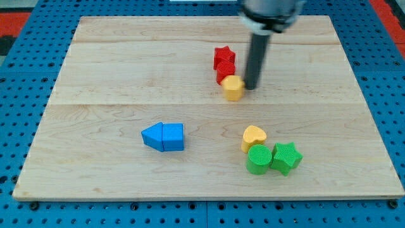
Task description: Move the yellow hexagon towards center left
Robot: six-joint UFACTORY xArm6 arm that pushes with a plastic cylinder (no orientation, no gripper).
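The yellow hexagon (233, 87) sits a little right of the board's middle, in its upper half. It touches a red block (225, 73) just above it on its left, and a red star (224, 57) sits above that. My tip (250, 86) is right beside the yellow hexagon on its right side, touching it or nearly so. The dark rod rises from there to the view's top.
Two blue blocks (163, 137) lie joined together at lower centre left. A yellow heart (254, 137), a green round block (259, 159) and a green star (286, 157) cluster at lower right. The wooden board (95, 63) lies on a blue pegboard.
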